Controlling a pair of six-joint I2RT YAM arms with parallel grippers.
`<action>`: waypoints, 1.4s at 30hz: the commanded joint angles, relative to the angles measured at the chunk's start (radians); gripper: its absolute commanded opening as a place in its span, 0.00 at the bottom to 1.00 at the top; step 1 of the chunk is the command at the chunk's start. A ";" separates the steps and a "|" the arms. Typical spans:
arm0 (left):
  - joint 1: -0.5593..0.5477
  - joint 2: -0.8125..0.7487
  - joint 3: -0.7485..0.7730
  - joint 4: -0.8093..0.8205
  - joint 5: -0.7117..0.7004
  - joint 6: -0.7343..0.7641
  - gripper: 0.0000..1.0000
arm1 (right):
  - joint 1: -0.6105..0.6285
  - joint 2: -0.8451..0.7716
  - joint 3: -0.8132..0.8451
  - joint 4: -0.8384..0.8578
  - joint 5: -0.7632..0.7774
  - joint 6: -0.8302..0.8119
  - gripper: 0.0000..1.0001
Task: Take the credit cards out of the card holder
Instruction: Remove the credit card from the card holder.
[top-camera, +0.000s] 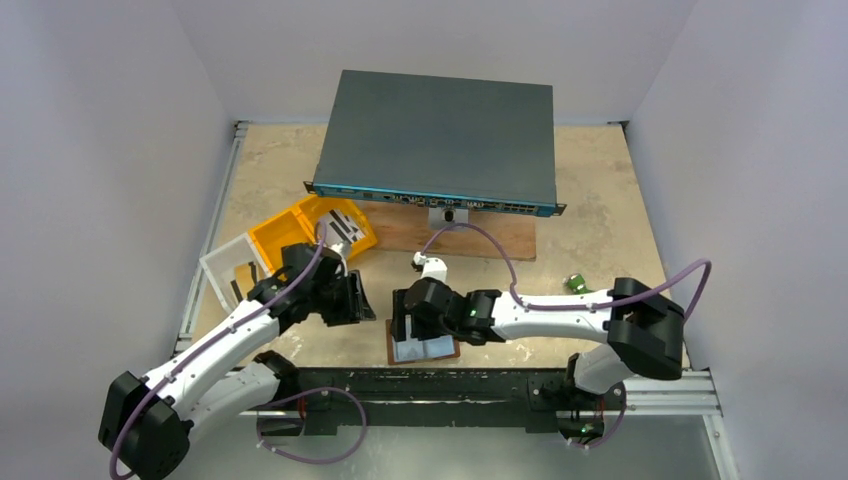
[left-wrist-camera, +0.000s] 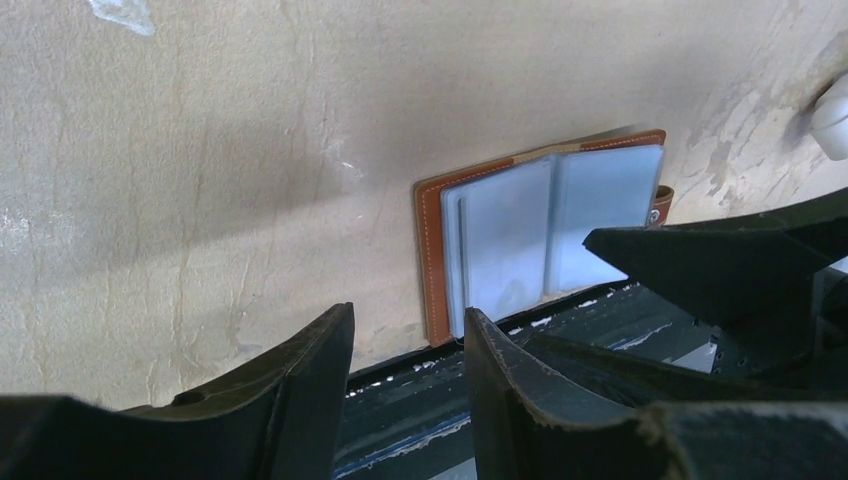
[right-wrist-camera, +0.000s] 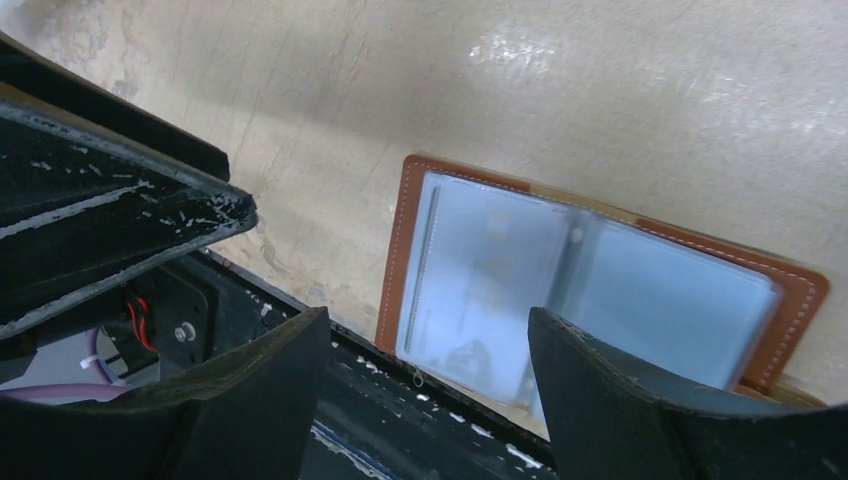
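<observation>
The yellow tray (top-camera: 272, 236) sits toward the left side of the table (top-camera: 600, 190). It holds several credit cards (top-camera: 338, 222), pale with dark stripes, loosely overlapped in the end nearer the table's middle. Just beside the tray, toward the table's left edge, stands the clear plastic box (top-camera: 222, 268). A dark sliver shows inside it, too small to name. The card holder (right-wrist-camera: 560, 290) lies spread open and flat at the middle of the table's near edge. Its brown leather border is just beside the black rail there, and its grey-blue pockets (left-wrist-camera: 510, 240) face up. Its long axis runs along the near edge, left to right, and the fold crosses it from near to far. The strap tab (left-wrist-camera: 662, 200) sticks out at the right-hand short end. Through the left pocket a pale card (right-wrist-camera: 480, 290) shows faintly, lying flat inside. Whether the right pocket holds one I cannot tell. The left gripper (left-wrist-camera: 410, 318) hovers near the holder's left end, its fingers partly apart with nothing between them. The right gripper (right-wrist-camera: 428, 320) hangs over the holder with its fingers well apart. They grasp nothing, and the pockets show in the gap between them. At the far edge a flat grey device (top-camera: 440, 135) rests on a wooden board (top-camera: 480, 240).
</observation>
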 joint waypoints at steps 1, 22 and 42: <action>0.028 -0.004 -0.030 0.058 0.044 -0.005 0.44 | 0.022 0.040 0.070 -0.013 0.041 0.005 0.71; 0.039 0.033 -0.037 0.096 0.062 -0.016 0.44 | 0.079 0.218 0.236 -0.242 0.141 -0.008 0.59; 0.039 0.069 -0.013 0.084 0.081 -0.008 0.44 | 0.083 0.283 0.240 -0.238 0.134 -0.018 0.58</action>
